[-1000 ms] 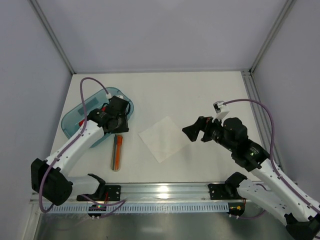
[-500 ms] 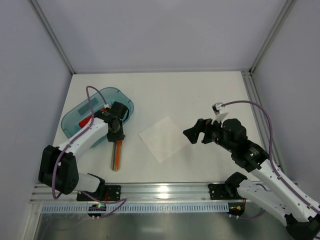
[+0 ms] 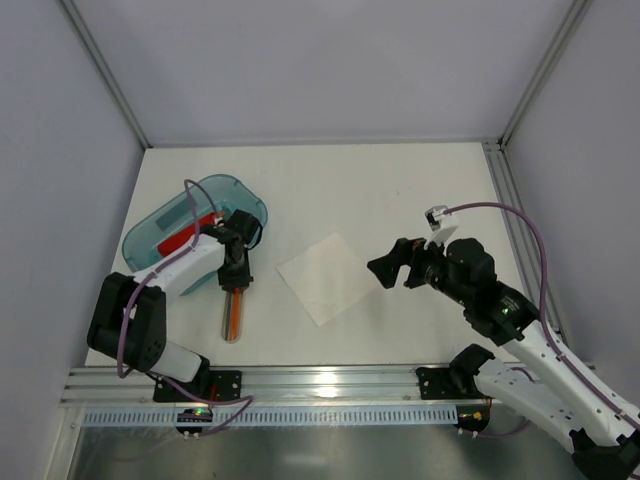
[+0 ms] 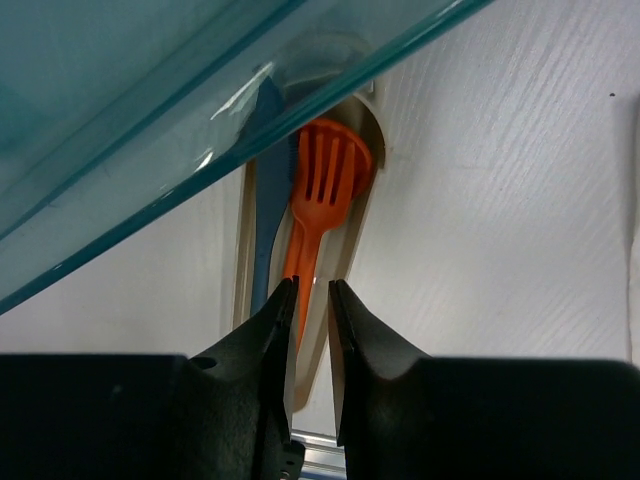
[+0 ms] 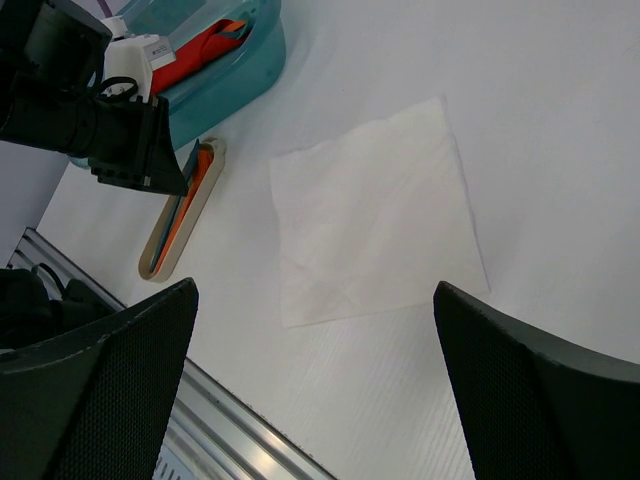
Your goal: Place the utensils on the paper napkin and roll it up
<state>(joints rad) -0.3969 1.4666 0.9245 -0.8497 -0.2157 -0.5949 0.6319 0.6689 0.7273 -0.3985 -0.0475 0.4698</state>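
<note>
Left pincer (image 4: 308,300), narrowly parted, is straddling the orange fork (image 4: 320,175) beside the tray (image 3: 160,235), lining up a pick. Right pincer (image 3: 380,268) is hovering agape near the napkin (image 3: 325,277), which is lying flat on the table (image 3: 400,190).

Left pincer (image 4: 311,290) hides the lower handle of the orange fork (image 4: 322,190)

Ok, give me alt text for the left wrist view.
The left gripper, jaws narrowly apart, hangs over the handle of an orange fork lying beside a blue utensil in a slim beige holder on the white table. The edge of a teal tray crosses the upper left.
</note>
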